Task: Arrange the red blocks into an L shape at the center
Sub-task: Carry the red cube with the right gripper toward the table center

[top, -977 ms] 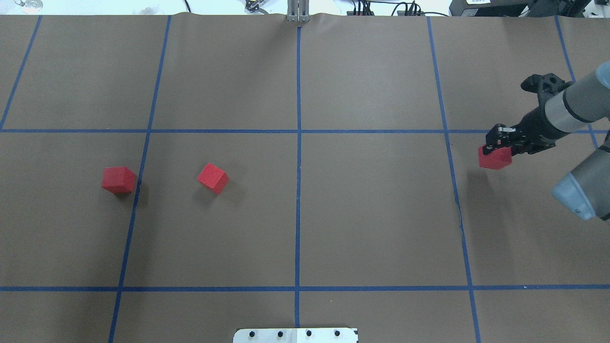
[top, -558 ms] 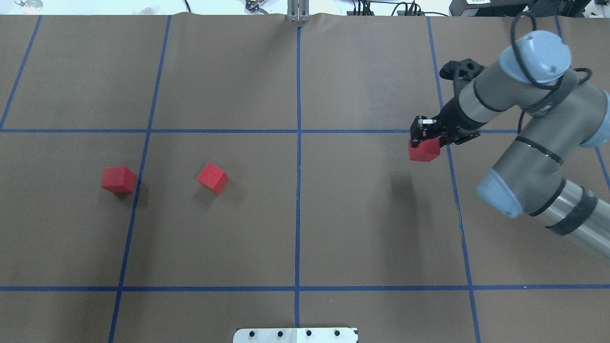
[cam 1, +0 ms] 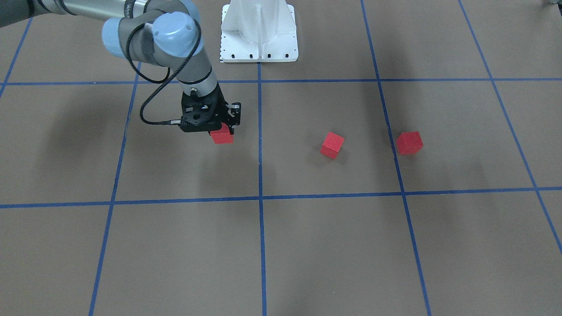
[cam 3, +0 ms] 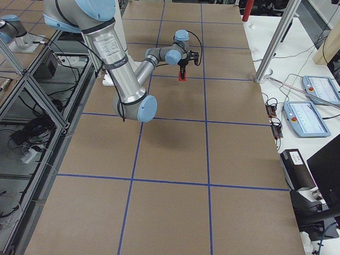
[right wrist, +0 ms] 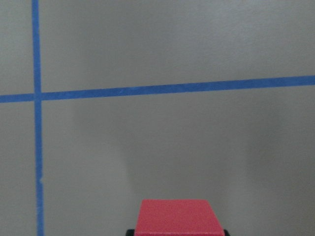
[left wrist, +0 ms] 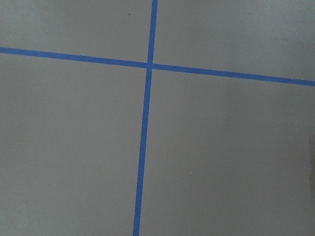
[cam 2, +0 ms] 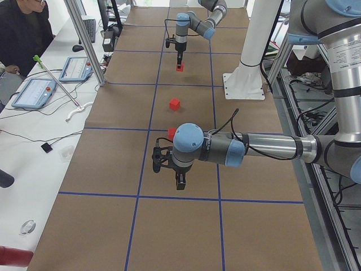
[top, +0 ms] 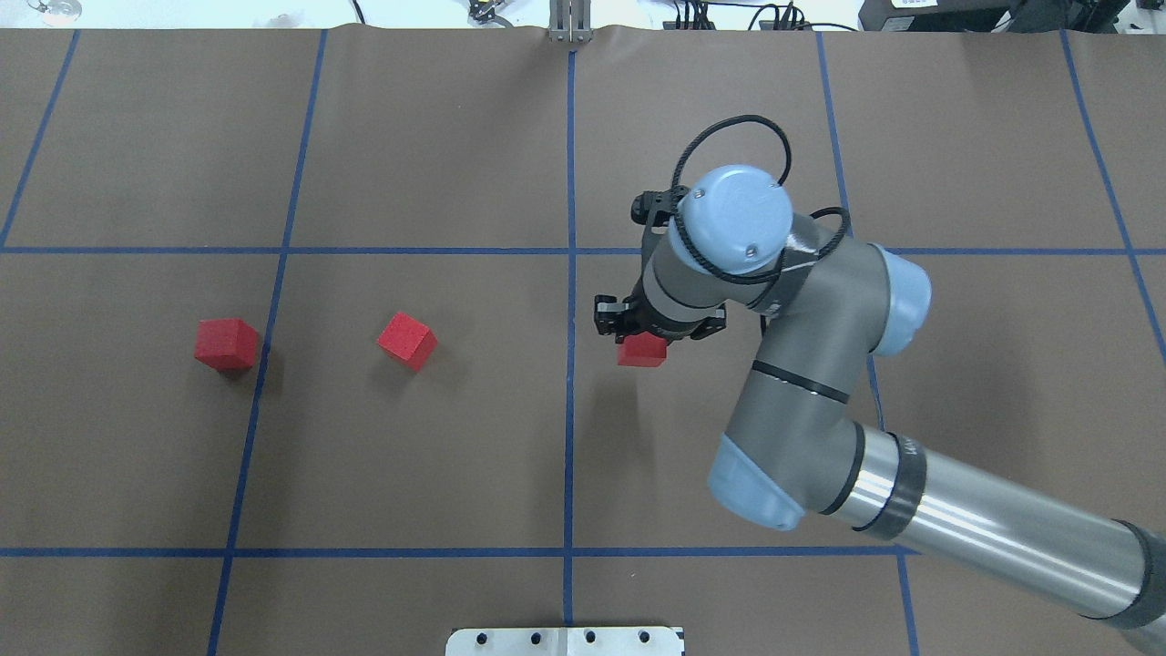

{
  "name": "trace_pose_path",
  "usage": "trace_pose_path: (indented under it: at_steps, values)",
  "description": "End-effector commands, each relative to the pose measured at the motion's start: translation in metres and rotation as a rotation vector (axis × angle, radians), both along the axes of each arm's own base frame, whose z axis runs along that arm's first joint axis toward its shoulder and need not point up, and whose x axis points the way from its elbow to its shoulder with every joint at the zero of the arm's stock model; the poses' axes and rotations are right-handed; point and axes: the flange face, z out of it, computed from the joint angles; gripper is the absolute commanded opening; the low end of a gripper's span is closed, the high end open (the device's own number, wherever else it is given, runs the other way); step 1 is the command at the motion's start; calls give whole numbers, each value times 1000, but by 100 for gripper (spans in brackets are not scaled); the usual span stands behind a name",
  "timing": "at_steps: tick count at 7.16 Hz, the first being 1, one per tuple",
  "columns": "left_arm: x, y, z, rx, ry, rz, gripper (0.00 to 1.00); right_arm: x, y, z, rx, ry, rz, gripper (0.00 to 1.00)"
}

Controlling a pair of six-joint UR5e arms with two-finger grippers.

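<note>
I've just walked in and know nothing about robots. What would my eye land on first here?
The big grey right arm reaches over the brown table, its pincer clamped on a red block beside the middle blue line. A second block and a third block lie apart on the robot's left half.

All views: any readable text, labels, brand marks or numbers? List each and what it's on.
No text reads clearly enough to quote.
Right arm's silver tube: small lettering near its collar, too small to read.
Sticker on left arm: printed lines, blurred.
Sticker on right arm: printed lines, blurred.
Red blocks: plain faces, no marks.
</note>
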Motion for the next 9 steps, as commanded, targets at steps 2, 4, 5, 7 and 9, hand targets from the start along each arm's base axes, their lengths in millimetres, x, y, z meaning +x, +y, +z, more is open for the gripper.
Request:
trace_pose_path:
  at_steps: [2,4,5,7,9]
  values:
    - [0,8,6,-11,0,1,100,-76,11,-39,-2,38,-37,0]
    - [0,7,5,-11,2,0,100,-83,7,-30,-36,57,-16,0]
    - [0,8,6,-13,1,0,100,-85,6,-30,-39,61,-16,0]
    - [0,7,5,-11,2,0,100,-90,6,-28,-45,72,-18,0]
    - [0,7,4,-10,2,0,100,-91,7,-26,-50,74,-16,0]
